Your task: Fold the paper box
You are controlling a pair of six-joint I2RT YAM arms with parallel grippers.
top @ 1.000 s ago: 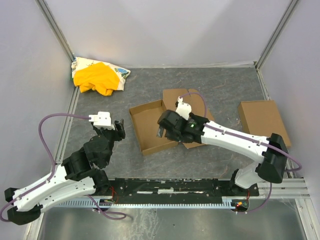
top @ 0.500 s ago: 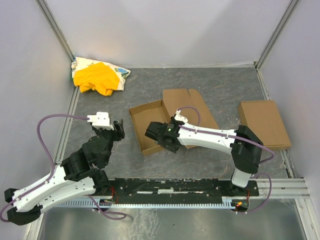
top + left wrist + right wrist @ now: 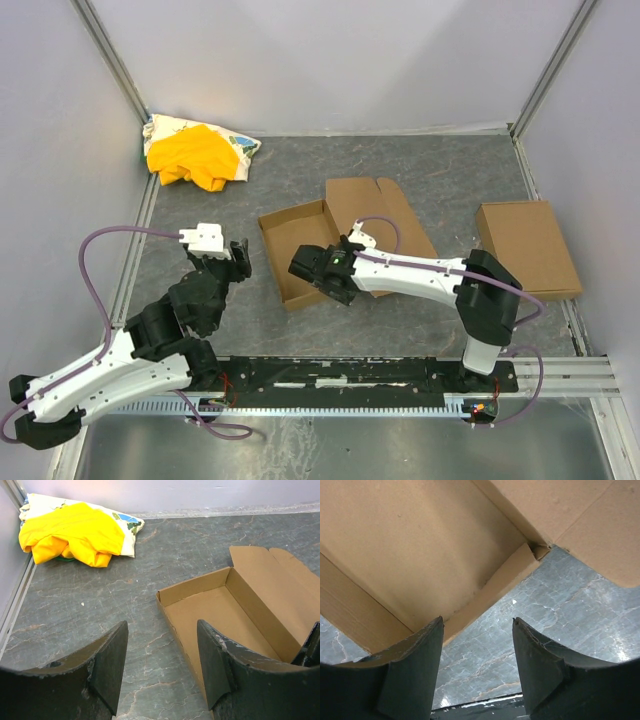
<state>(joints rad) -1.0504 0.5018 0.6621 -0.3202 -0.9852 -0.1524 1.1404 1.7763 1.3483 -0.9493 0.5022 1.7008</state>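
The paper box (image 3: 296, 248) lies mid-table as an open brown tray, its lid (image 3: 388, 214) flat on the mat to the right. My right gripper (image 3: 304, 268) hovers open over the tray's near end. In the right wrist view its left finger (image 3: 415, 660) is above the box's near wall (image 3: 485, 602) and the right finger is over bare mat, with nothing held between them. My left gripper (image 3: 238, 256) stands open to the left of the box, apart from it. Through its fingers the left wrist view shows the tray (image 3: 220, 611) to the right.
A yellow cloth bundle (image 3: 196, 156) lies in the far left corner, also in the left wrist view (image 3: 75, 532). A smaller cardboard rectangle (image 3: 527, 246) rests at the right. Grey walls surround the mat; a black rail (image 3: 350, 375) runs along the near edge.
My right gripper has come down lower over the box's near end and its jaws have narrowed somewhat. The left arm has hardly moved.
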